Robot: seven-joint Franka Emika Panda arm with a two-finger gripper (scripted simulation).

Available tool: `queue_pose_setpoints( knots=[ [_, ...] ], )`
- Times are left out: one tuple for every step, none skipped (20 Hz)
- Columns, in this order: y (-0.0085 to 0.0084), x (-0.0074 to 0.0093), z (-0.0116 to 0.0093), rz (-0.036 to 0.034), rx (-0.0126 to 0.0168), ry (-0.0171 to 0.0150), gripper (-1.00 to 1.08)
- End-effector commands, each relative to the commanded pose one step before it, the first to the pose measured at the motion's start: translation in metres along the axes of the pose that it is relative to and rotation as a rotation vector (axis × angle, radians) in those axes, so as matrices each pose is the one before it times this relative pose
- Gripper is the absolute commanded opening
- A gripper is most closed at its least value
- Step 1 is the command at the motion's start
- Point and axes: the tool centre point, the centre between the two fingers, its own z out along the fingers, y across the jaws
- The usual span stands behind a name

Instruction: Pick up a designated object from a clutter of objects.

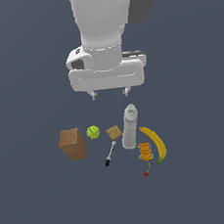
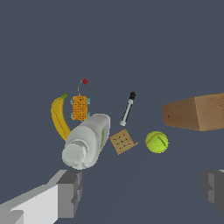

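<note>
The end effector (image 1: 109,93) hangs above the clutter with its fingers (image 2: 70,192) spread apart and nothing between them. The tennis ball (image 1: 93,132) lies on the floor (image 1: 40,201), between the brown box (image 1: 72,143) and the square cracker (image 1: 114,132). The grey bottle (image 1: 129,126) stands upright beside the banana (image 1: 156,143)

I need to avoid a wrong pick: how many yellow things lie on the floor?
2. The tennis ball lies between the brown box and the cracker. The banana lies beside the orange packet. Nothing seems hidden.
</note>
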Motion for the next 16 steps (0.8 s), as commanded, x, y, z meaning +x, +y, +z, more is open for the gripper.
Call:
queue_pose_setpoints(
  knots=[
    [0.00356,0.00064,0.00783,0.0225,0.00079,-0.00203,1.0],
    [0.00197,0.00044,0.00434,0.01282,0.00035,-0.00071,1.0],
    [0.00221,0.00047,0.00489,0.01451,0.00037,-0.00078,1.0],
    [0.0025,0.00049,0.00546,0.01634,0.00039,-0.00085,1.0],
    [0.00275,0.00051,0.00599,0.01801,0.00035,-0.00092,1.0],
    [0.00304,0.00051,0.00656,0.01975,0.00027,-0.00101,1.0],
    [0.00334,0.00051,0.00714,0.02151,0.00016,-0.00109,1.0],
    [0.00365,0.0005,0.0077,0.02334,0.00003,-0.00116,1.0],
    [0.00396,0.00047,0.00827,0.02515,-0.00013,-0.00122,1.0],
    [0.0043,0.00043,0.00884,0.02701,-0.00033,-0.00127,1.0],
    [0.00464,0.00039,0.00939,0.02887,-0.00057,-0.0013,1.0],
    [0.005,0.00033,0.00994,0.03073,-0.00086,-0.00131,1.0],
    [0.00538,0.00026,0.01047,0.03258,-0.00119,-0.00129,1.0],
    [0.00578,0.00018,0.01099,0.03444,-0.00156,-0.00125,1.0],
    [0.00611,0.0001,0.01131,0.03574,-0.00195,-0.00116,1.0],
    [0.0062,0.00002,0.01117,0.0356,-0.00227,-0.00099,1.0]
  ],
)
